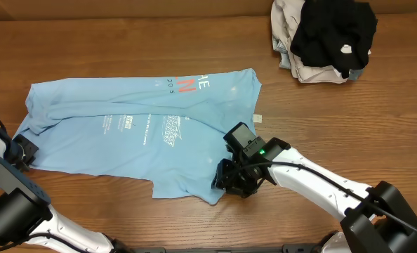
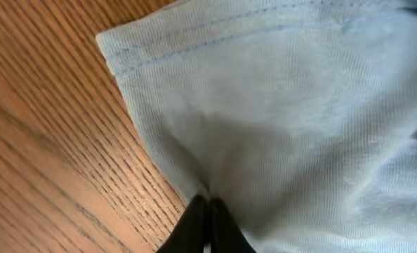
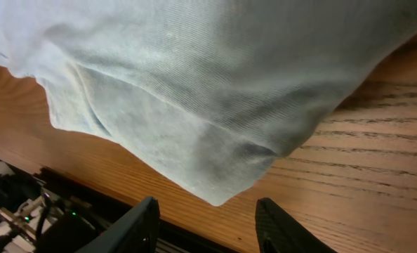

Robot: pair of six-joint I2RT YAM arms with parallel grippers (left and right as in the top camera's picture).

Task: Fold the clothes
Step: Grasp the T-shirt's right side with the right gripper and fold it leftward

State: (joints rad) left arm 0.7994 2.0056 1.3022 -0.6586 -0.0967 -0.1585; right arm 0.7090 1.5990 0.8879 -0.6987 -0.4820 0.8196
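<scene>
- Black garment [image 1: 331, 31], small white mark on it, heaped at far right.
- Beige garments [image 1: 312, 72], crumpled beneath and beside, touching.
- Wooden table [image 1: 89, 42], bare grain showing.

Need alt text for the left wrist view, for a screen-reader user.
The left tool is closed, its two dark fingers pinching a pucker of the light-blue T-shirt. The shirt fills most of the frame, and its stitched hem corner lies at upper left on the wooden table.
</scene>
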